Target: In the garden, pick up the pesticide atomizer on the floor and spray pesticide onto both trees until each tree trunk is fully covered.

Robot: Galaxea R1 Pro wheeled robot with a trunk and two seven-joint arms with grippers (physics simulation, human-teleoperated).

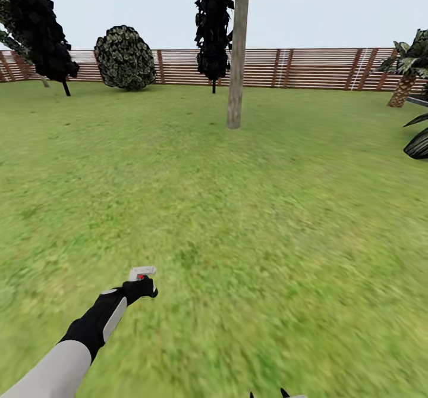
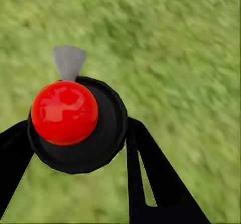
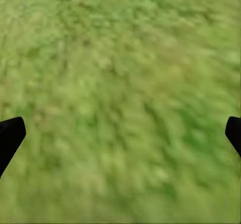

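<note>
L jaws pinch atomizer (image 2: 75, 123) over grass (image 1: 238, 207); R jaws spread wide, empty.

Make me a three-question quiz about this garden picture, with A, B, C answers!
1. Where is the pesticide atomizer?
A. lying on the grass
B. in the left gripper
C. beside the fence

2. What colour is the round knob on the atomizer in the left wrist view?
A. red
B. blue
C. yellow

3. How is the right gripper?
A. open
B. shut on a ball
C. shut on a leaf

Answers:
1 B: the black fingers sit on either side of the bottle.
2 A: the knob is shiny red.
3 A: its fingers stand far apart over bare grass.
</note>
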